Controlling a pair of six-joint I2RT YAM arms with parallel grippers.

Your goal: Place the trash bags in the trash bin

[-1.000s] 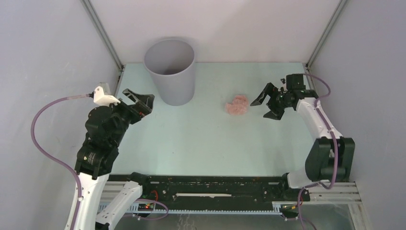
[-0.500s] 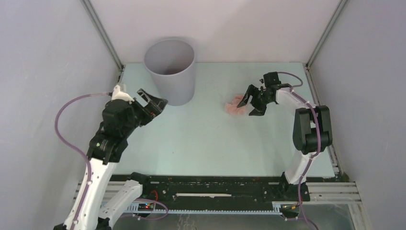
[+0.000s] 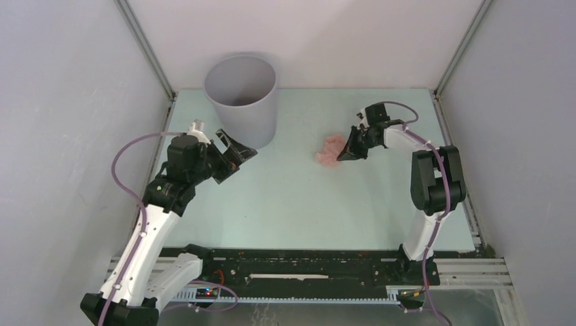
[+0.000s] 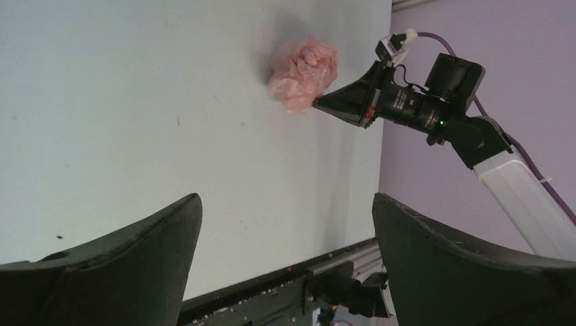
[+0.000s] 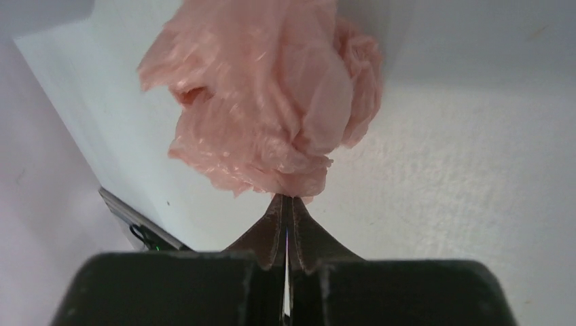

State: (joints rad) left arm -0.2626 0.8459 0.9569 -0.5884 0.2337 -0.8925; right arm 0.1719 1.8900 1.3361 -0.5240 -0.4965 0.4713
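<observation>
Our right gripper (image 5: 285, 207), spread beside the crumpled pale-pink trash bag (image 5: 272, 115) half a second ago, has now pressed its fingers together on the bag's near edge, a fold of film apparently pinched at the tips. The bag still lies on the pale green table (image 3: 292, 197), well right of the grey trash bin (image 3: 242, 102). Our left gripper (image 3: 239, 157), fingers spread and empty, has advanced to beside the bin, high above the table. We judge that the lift comes next.
</observation>
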